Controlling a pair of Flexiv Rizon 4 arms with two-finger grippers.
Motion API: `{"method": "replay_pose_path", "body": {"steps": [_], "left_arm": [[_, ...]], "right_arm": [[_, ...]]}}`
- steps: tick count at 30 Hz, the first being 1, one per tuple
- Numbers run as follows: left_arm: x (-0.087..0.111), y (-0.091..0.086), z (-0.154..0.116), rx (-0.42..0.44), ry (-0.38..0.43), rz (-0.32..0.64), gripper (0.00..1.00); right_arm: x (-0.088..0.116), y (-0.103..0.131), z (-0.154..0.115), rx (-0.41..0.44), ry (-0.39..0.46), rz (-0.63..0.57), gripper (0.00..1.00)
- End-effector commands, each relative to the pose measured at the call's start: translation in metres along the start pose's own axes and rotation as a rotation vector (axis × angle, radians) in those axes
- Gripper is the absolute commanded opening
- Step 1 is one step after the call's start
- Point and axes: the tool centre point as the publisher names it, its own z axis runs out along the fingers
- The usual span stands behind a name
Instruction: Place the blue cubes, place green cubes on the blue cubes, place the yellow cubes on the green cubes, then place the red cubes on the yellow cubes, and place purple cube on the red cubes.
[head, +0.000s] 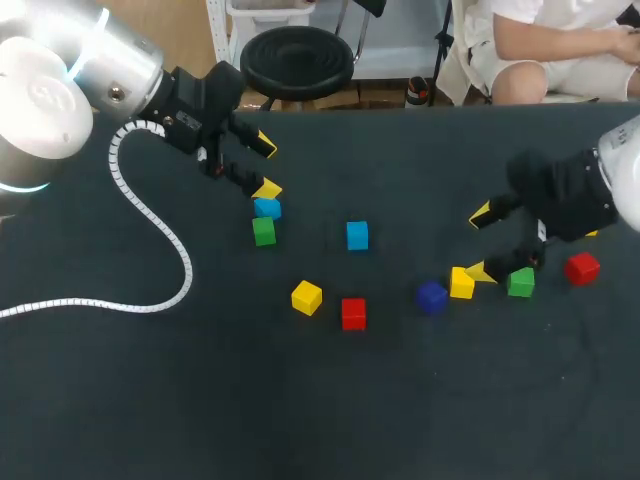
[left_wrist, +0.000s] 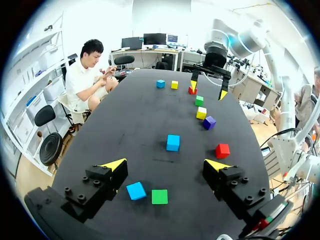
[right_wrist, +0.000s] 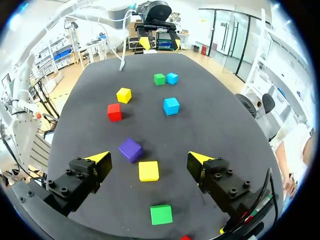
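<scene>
So the left end effector (head: 266, 167) hangs wide open and empty by the small light-blue cube (head: 267, 208), with a small green cube (head: 263, 231) close by it at 6 o'clock. My guess is it's lining up a base block. Nothing's stacked on the dark table (head: 200, 400) yet. The right end effector (head: 481, 243) gapes empty too, with a small yellow cube (head: 461, 282) at its 7 o'clock.

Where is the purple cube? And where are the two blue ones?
purple cube (right_wrist: 130, 148): right wrist view, top face.
blue cube standing alone (head: 357, 233): head view, top face.
other blue cube (head: 267, 207): head view, top face.
</scene>
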Motion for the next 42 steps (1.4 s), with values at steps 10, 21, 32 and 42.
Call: {"method": "replay_pose_path", "body": {"steps": [10,21,32,42], "left_arm": [[0.001,0.000,0.000,-0.001,-0.002,0.002,1.00],[0.001,0.000,0.000,-0.001,-0.002,0.002,1.00],[0.001,0.000,0.000,-0.001,-0.002,0.002,1.00],[0.001,0.000,0.000,-0.001,-0.002,0.002,1.00]], "right_arm": [[0.070,-0.029,-0.086,0.194,-0.132,0.084,1.00],[0.072,-0.075,-0.128,0.311,-0.047,0.024,1.00],[0.068,-0.129,-0.134,0.363,-0.103,0.115,1.00],[0.069,-0.174,-0.106,0.269,-0.121,0.187,1.00]]}}
